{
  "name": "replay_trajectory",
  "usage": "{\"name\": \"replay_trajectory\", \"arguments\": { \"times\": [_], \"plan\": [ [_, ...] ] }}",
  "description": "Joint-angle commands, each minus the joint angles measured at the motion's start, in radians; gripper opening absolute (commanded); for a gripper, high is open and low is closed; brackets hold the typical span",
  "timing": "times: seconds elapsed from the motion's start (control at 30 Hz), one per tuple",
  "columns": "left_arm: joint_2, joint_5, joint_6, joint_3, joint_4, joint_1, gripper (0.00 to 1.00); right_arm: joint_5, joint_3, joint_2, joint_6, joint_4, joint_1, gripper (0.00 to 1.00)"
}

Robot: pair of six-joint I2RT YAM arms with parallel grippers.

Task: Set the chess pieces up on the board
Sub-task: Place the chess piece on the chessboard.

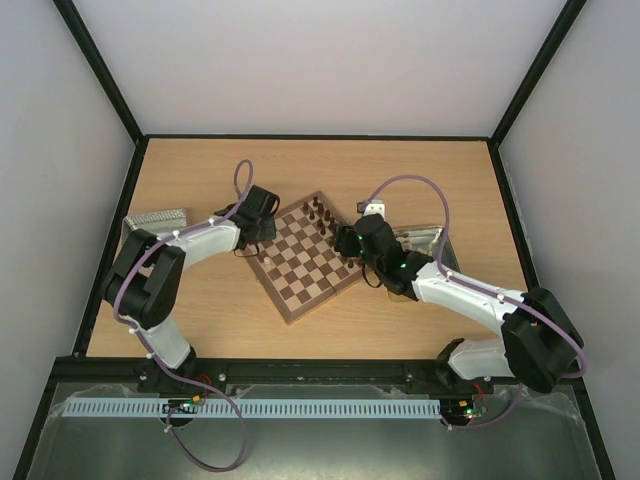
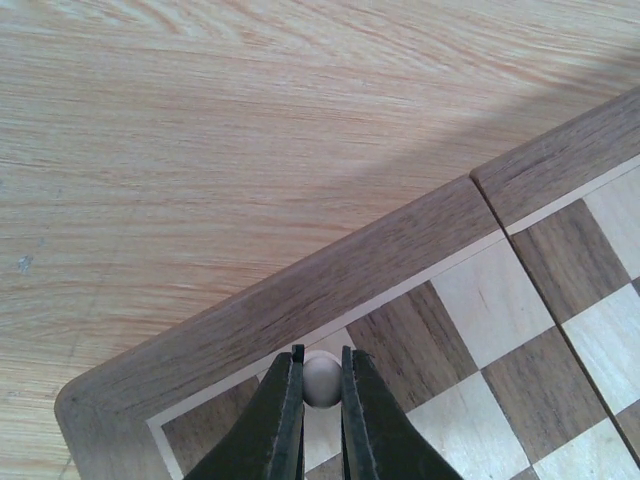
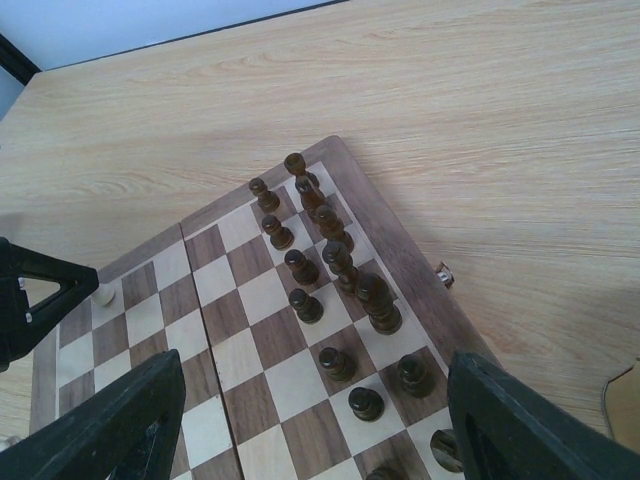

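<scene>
The board [image 1: 300, 265] lies turned like a diamond in the middle of the table. My left gripper [image 2: 322, 366] is shut on a small cream chess piece [image 2: 322, 380], held by its round head over a light square in the back row beside the board's rim [image 2: 300, 290]. In the right wrist view, that piece [image 3: 104, 294] shows at the board's far left edge under the left gripper [image 3: 30, 300]. My right gripper [image 3: 310, 425] hangs wide open and empty above the board's right side [image 3: 397, 250], over the dark chessmen [image 3: 335, 255].
Dark brown chessmen [image 1: 320, 215] stand in two rows along the board's right edge. A metal tin [image 1: 425, 240] sits just right of the board behind the right arm. Another grey tin part [image 1: 160, 217] lies at the far left.
</scene>
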Motion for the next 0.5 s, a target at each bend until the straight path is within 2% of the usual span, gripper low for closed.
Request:
{"name": "replay_trajectory", "arguments": {
  "times": [0.0, 0.23, 0.47],
  "plan": [
    [0.024, 0.017, 0.011, -0.037, 0.029, -0.005, 0.05, 0.021, 0.032, 0.006, 0.014, -0.028, -0.004, 0.7],
    [-0.005, 0.007, 0.012, -0.044, 0.012, -0.013, 0.08, 0.041, 0.034, -0.008, 0.018, -0.04, -0.005, 0.71],
    [-0.02, -0.019, 0.005, -0.054, -0.013, -0.041, 0.02, 0.013, 0.028, -0.01, 0.029, -0.034, -0.005, 0.71]
  ]
}}
